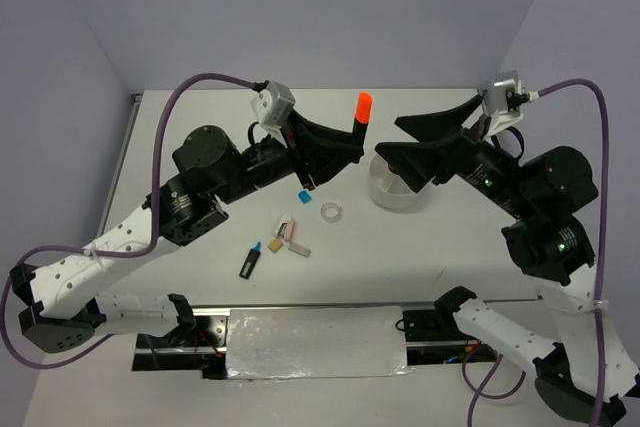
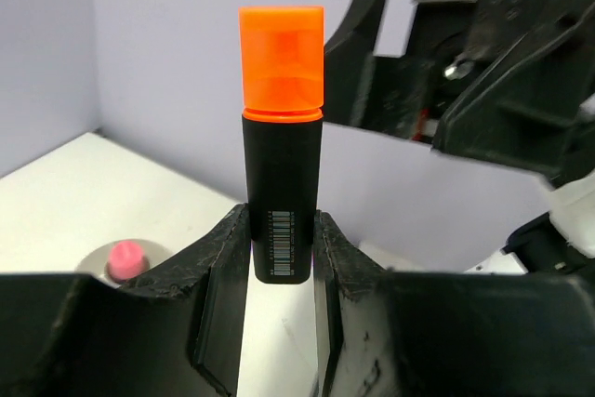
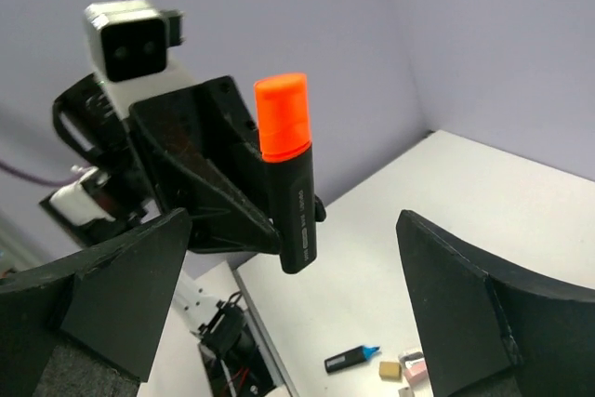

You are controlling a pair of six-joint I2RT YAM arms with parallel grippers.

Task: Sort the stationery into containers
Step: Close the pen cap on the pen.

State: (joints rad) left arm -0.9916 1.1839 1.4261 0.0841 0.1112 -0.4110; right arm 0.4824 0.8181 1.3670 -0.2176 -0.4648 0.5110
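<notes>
My left gripper (image 1: 352, 144) is shut on a black marker with an orange cap (image 1: 362, 112) and holds it upright above the table, just left of the round white tub (image 1: 392, 187). In the left wrist view the marker (image 2: 284, 137) stands clamped between the fingers (image 2: 223, 267). My right gripper (image 1: 388, 137) is open and empty above the tub, facing the marker (image 3: 293, 192). On the table lie a black marker with a blue tip (image 1: 250, 260), a clear tape ring (image 1: 332, 212), a pink eraser (image 1: 287, 230), tan pieces (image 1: 299, 249) and a tiny blue piece (image 1: 305, 194). A pink cylinder (image 2: 125, 259) shows low left.
The loose items lie in a cluster at the middle of the table, left of the tub. The blue-tipped marker (image 3: 351, 358) and a tan piece (image 3: 390, 370) also show in the right wrist view. Purple walls close the back and sides.
</notes>
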